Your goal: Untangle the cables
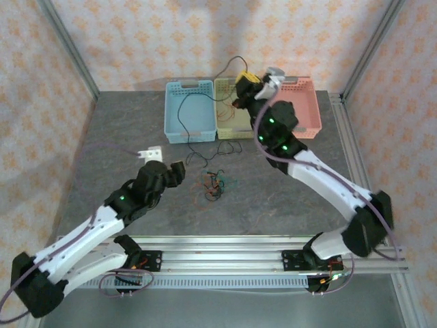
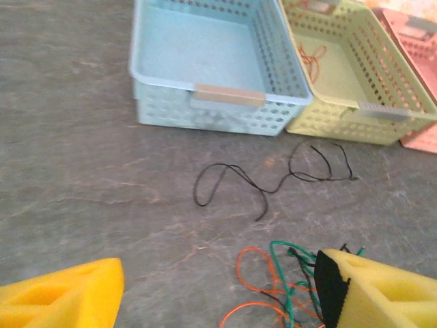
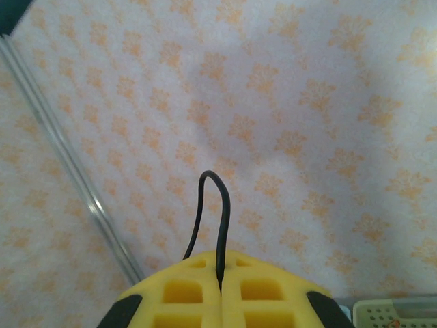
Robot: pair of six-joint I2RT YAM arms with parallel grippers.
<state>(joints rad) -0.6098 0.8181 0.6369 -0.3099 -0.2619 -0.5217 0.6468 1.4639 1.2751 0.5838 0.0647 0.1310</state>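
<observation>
Your right end effector (image 1: 247,80) is clamped on a black cable (image 3: 222,205), raised above the green basket (image 1: 219,109). The tangle (image 1: 215,184) lies on the worktop (image 1: 123,130) in front of that basket, with your left end effector (image 2: 218,280) spread apart beside it. Next, probably pinch one strand.

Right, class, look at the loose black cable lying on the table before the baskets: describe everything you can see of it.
The loose black cable is one thin, flexible wire. It lies slack on the grey table in open loops, close in front of the blue basket and green basket. Its near end stops short of the orange and green tangle. Nothing grips it; only the table seems to touch it.
</observation>
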